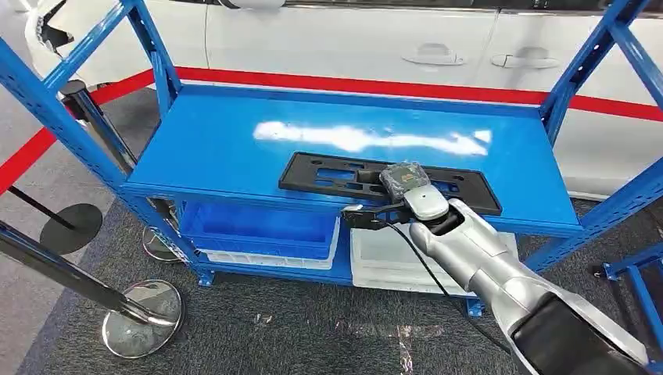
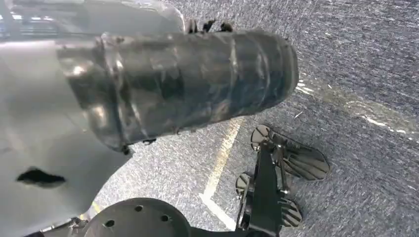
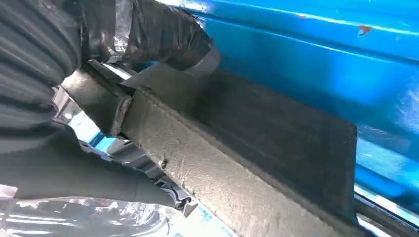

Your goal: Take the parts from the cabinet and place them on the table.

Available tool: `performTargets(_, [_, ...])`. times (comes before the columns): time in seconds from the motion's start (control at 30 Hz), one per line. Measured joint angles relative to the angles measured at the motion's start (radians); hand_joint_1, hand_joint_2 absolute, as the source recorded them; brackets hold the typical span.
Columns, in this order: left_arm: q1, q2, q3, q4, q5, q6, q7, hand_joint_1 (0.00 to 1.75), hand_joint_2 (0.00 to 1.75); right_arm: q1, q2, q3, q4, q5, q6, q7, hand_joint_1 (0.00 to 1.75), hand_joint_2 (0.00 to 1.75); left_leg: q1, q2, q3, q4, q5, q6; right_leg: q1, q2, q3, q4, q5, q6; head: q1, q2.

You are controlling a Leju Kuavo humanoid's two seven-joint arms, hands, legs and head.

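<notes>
A long flat black plastic part (image 1: 328,172) with cut-outs lies near the front edge of the blue rack's top shelf (image 1: 227,144). My right hand (image 1: 403,197) is at the part's front edge, right of its middle, and grips it. In the right wrist view dark, tape-wrapped fingers rest against the part. My left hand (image 2: 197,84) hangs over the grey floor, its ribbed cover hiding most of the fingers.
Below the top shelf sit a blue bin (image 1: 258,226) and a white bin (image 1: 391,262). Blue uprights (image 1: 47,101) frame the rack at both sides. Chrome barrier posts (image 1: 145,312) stand at the front left. A white car (image 1: 352,39) is behind the rack.
</notes>
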Motion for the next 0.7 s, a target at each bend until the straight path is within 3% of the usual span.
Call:
performTargets(0.33, [0.0,0.0,0.0,0.0,0.0,0.0,0.0,0.0,0.0,0.0,0.0,0.0,0.0,0.0,0.0,0.0,1.27,1.75,0.0,0.0,0.0,0.0,0.0,0.0,0.0,0.0,0.0,0.0,0.0,0.0,0.0,0.0])
performTargets(0.37, [0.0,0.0,0.0,0.0,0.0,0.0,0.0,0.0,1.75,0.0,0.0,0.0,0.0,0.0,0.0,0.0,1.62,1.75,0.0,0.0,0.0,0.0,0.0,0.0,0.0,0.0,0.0,0.0,0.0,0.0,0.0,0.0])
performTargets(0.5, [0.002,0.0,0.0,0.0,-0.002,-0.004,-0.013,0.0,1.75,-0.01,0.005,0.001,-0.008,0.03,-0.036,-0.021,1.59,1.75,0.0,-0.001,-0.002,0.0,0.002,0.001,0.0,0.0,0.002,0.001,0.001,0.001,0.0,0.0])
performTargets(0.53, [0.004,0.0,0.0,0.0,-0.005,-0.006,-0.028,0.0,1.75,-0.033,0.005,0.007,-0.065,0.036,-0.015,-0.026,1.59,1.75,-0.001,0.0,-0.005,0.0,0.002,0.001,-0.001,0.0,-0.002,0.003,0.001,0.001,0.002,0.0])
performTargets(0.63, [0.003,-0.001,0.0,0.0,-0.012,-0.007,-0.044,0.0,1.75,-0.19,0.026,0.01,-0.268,0.0,0.146,-0.011,1.62,1.75,-0.005,0.008,-0.01,0.0,0.005,0.001,-0.006,0.011,-0.018,0.006,0.005,0.001,-0.001,0.0])
performTargets(0.7, [-0.001,-0.001,0.0,0.0,-0.012,-0.008,-0.047,0.0,1.75,-0.257,0.029,0.01,-0.366,-0.002,0.158,-0.006,1.61,1.75,-0.003,0.003,-0.007,-0.001,0.005,0.002,-0.004,0.004,-0.012,0.004,0.002,0.002,0.0,0.0])
